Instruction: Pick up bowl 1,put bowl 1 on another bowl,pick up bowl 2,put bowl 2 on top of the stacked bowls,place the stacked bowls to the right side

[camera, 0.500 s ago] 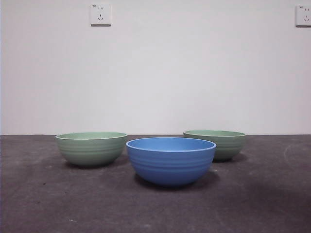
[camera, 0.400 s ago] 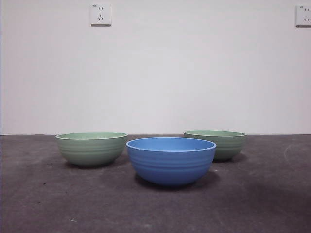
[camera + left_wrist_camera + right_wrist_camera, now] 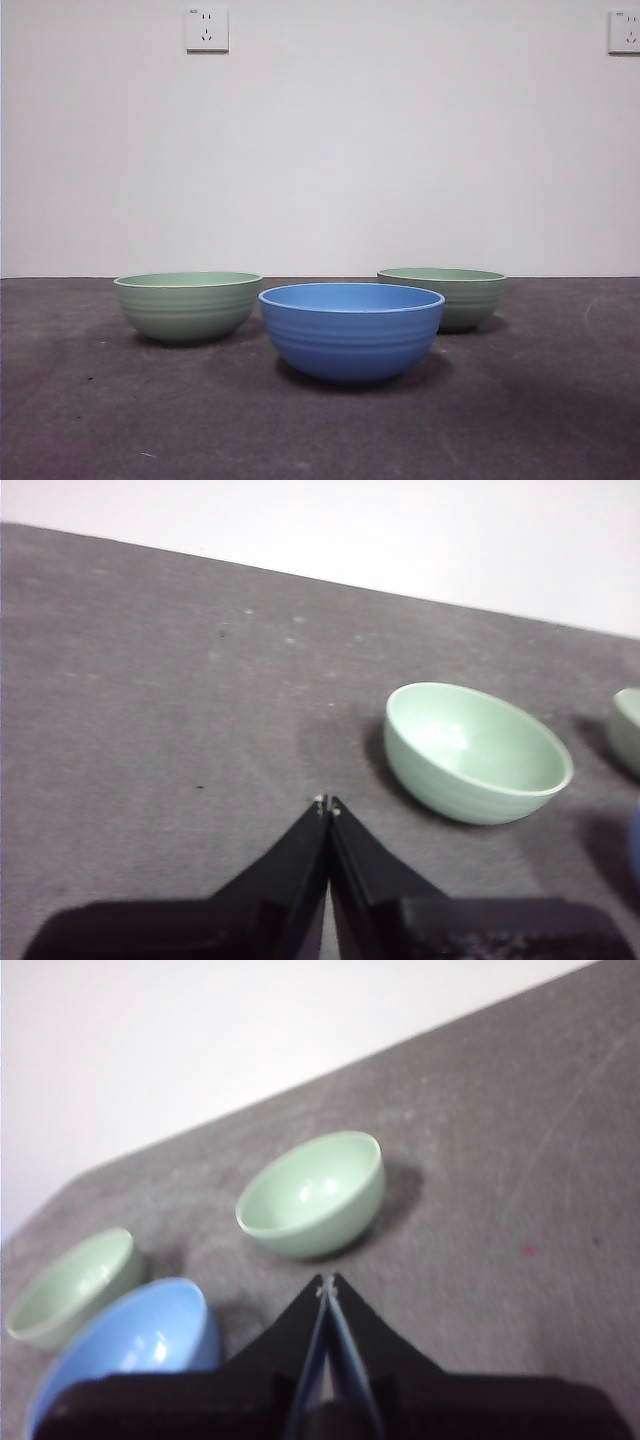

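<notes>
Blue and ribbed, another bowl (image 3: 351,331) sits nearest the front camera on the dark grey surface (image 3: 540,420), with one pale green bowl (image 3: 188,305) off to one side and slightly behind it, and a second green bowl (image 3: 445,297) further back on the other side, partly hidden behind the blue rim. All three stand upright, empty and apart from one another, so no stacking has begun; my reading is that the task is at its very first step, the pick of bowl 1. The left gripper (image 3: 328,805) hangs above bare surface with its jaws pressed together at the tips, holding nothing, and a green bowl (image 3: 476,751) lies near it. The right gripper (image 3: 326,1282) is likewise clenched and empty, poised above the surface with the other green bowl (image 3: 313,1193) just ahead and the blue bowl (image 3: 130,1350) off to one side. Neither arm shows in the front view. The next move probably calls for one arm to part its jaws, descend over a green bowl's rim and pinch the thin wall, one jaw inside and one outside. The bowls look smooth and rounded, with fine horizontal ridges outside and a glossy interior, so a rim grasp could slip if taken too shallow.
</notes>
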Robot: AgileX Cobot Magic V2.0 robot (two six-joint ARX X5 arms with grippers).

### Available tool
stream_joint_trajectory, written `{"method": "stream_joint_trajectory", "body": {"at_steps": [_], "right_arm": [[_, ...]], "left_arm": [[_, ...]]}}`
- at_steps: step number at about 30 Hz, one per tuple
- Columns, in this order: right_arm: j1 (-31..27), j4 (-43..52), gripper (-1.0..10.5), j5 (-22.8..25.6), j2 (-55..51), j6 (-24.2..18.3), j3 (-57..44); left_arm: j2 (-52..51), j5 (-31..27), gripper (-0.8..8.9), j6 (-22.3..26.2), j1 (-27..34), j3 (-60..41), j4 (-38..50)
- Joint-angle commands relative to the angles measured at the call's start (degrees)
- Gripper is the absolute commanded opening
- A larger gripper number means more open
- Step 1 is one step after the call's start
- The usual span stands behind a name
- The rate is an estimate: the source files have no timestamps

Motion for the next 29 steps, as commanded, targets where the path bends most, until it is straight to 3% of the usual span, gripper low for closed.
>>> {"method": "stream_joint_trajectory", "body": {"at_steps": [1, 7, 11, 20, 29], "right_arm": [[0.0, 0.6, -0.1, 0.0, 1.7, 1.3, 3.1], [0.0, -2.4, -0.1, -0.3, 9.6, 1.2, 10.7], [0.0, -7.3, -0.1, -4.8, 16.7, -2.0, 17.6], [0.1, -24.6, -0.1, -16.7, 33.0, -15.0, 37.0], [0.2, -45.5, -0.1, -18.1, 44.3, -27.2, 54.1]], "left_arm": [[0.4, 0.7, -0.07, -4.4, 0.1, 2.8, -0.8], [4.8, 5.0, -0.07, -5.0, 0.1, 9.7, -4.2], [10.0, 9.2, -0.07, -2.9, 0.1, 15.3, -7.8], [24.0, 22.0, -0.07, 7.9, 0.1, 30.0, -18.4], [33.6, 31.3, -0.07, 17.8, 0.0, 42.1, -33.1]]}}
